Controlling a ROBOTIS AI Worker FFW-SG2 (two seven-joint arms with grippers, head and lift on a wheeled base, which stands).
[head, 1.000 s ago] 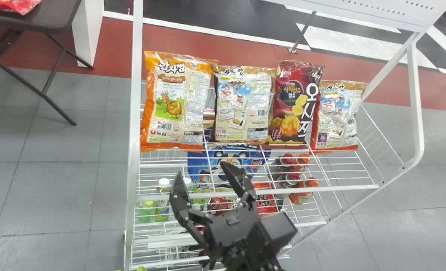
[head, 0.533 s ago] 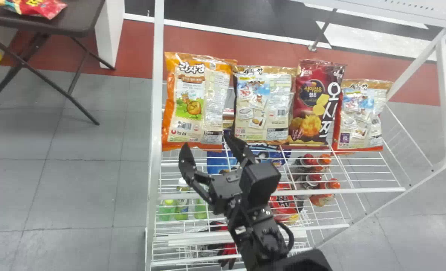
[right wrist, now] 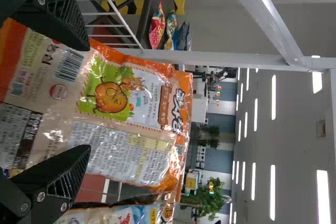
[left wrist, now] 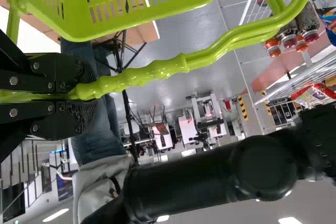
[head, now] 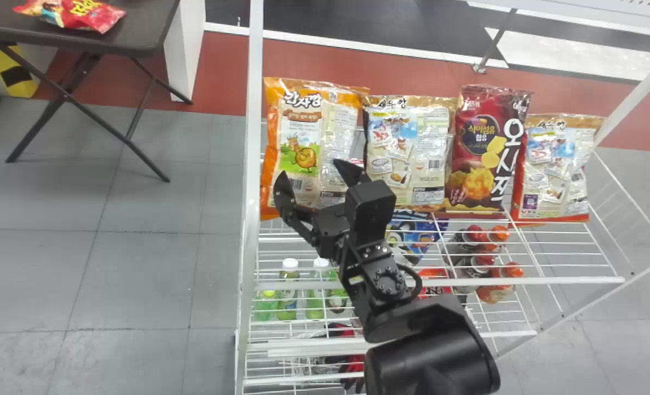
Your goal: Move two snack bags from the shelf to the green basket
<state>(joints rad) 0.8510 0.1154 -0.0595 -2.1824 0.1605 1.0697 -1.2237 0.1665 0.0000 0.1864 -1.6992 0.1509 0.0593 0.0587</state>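
Head view: My right gripper (head: 311, 169) was spread wide at the orange bag (head: 303, 126) on the shelf (head: 566, 280), while my left gripper (left wrist: 88, 94) gripped the handle (left wrist: 142, 77) of the green basket (left wrist: 131, 22). The close-set pale bag (head: 413, 137) risked being snagged or toppled; a shallow pinch risked losing the slick wrapper. White wire formed the shelf, above grey floor tiles (head: 138, 263) and before a red band (head: 220, 66).

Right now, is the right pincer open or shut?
Open: the right pincer has its fingers wide apart, orange snack bag visible in the gap.
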